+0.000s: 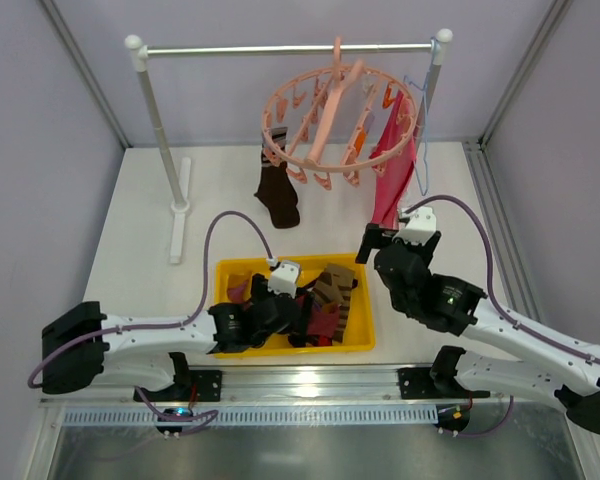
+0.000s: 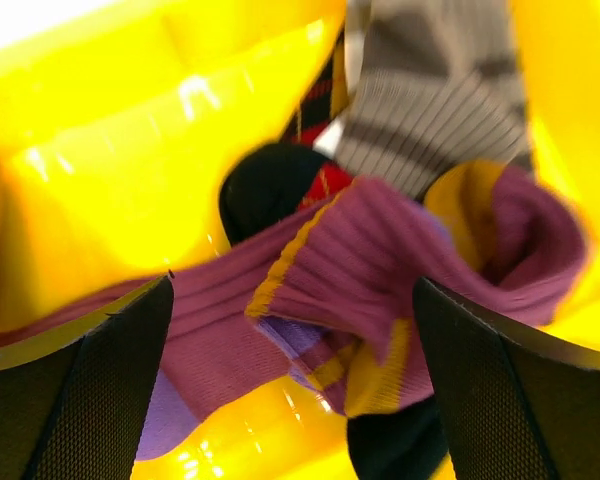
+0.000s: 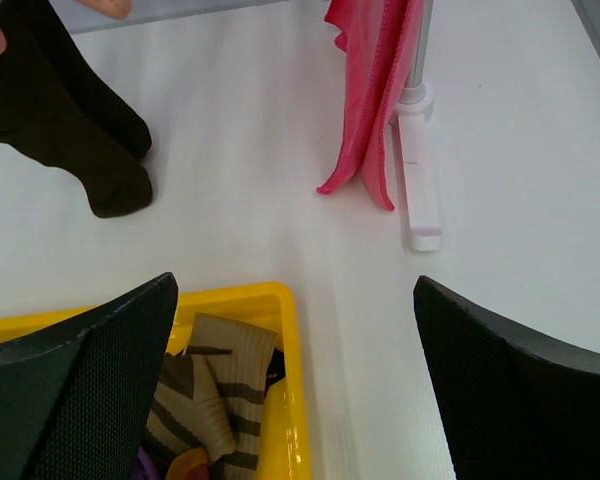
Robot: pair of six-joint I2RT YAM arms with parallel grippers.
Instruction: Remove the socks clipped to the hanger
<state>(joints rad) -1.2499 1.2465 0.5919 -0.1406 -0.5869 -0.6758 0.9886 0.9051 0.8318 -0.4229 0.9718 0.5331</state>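
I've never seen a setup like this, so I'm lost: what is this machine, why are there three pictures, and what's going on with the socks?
These are two robot arms bolted at the near edge of a table. The wide picture looks down from above and behind them; the other two come from a camera on each wrist. A pink ring hanger hangs on a rail, dark socks dangling from it, a pink cloth beside them. A yellow bin on the table holds loose socks. The left tool is open, down in the bin over a maroon sock; the right tool is open above the table. Neither holds anything.
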